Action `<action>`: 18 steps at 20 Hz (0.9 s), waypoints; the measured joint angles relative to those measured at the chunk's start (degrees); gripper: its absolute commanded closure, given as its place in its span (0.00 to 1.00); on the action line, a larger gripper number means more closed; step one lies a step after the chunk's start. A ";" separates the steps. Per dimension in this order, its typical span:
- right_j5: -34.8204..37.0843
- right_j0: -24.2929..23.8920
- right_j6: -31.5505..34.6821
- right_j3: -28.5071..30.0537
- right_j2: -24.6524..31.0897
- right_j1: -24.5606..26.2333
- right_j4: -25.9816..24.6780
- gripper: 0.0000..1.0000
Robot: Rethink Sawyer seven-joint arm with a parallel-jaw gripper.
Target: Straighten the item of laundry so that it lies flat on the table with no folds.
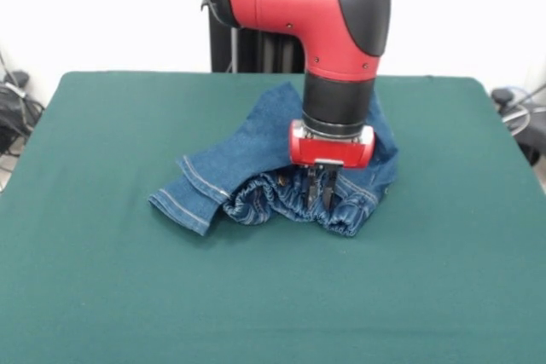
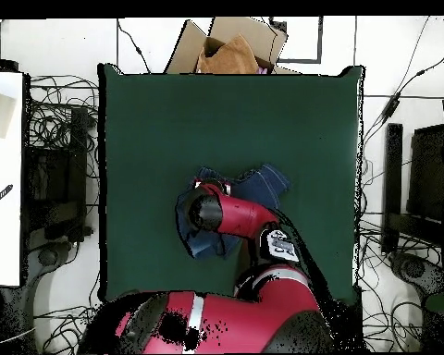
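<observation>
The small blue denim jeans (image 1: 247,155) lie crumpled in a heap at the middle of the dark green table (image 1: 128,287). The gathered waistband faces the front, and one leg with a tan-stitched hem sticks out to the left. My gripper (image 1: 320,189) points straight down from the red wrist, with its fingers close together and pinched into the waistband. In the overhead view the jeans (image 2: 263,183) show partly on the table (image 2: 170,111). The red arm covers the gripper and the rest of the cloth there.
Green cloth stretches wide on every side of the jeans. A cardboard box (image 2: 230,44) stands beyond the table's far edge in the overhead view. Cables and dark equipment (image 2: 420,185) lie along both sides of the table.
</observation>
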 measured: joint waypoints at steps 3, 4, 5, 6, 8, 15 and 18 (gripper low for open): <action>4.93 0.57 0.00 -2.22 -0.32 -0.09 -0.02 1.00; 6.01 0.70 0.00 -2.68 -0.40 -0.12 -0.01 1.00; 6.73 0.78 0.00 -2.99 -0.45 -0.14 -0.02 1.00; 10.87 1.12 0.00 -4.76 -0.56 -0.35 -0.04 1.00; 12.34 1.21 0.00 -5.43 -0.56 -0.43 -0.05 1.00; 21.24 1.74 0.00 -11.00 -0.56 -0.95 -0.07 1.00; 22.96 1.98 0.00 -12.85 -0.55 -1.34 -0.08 1.00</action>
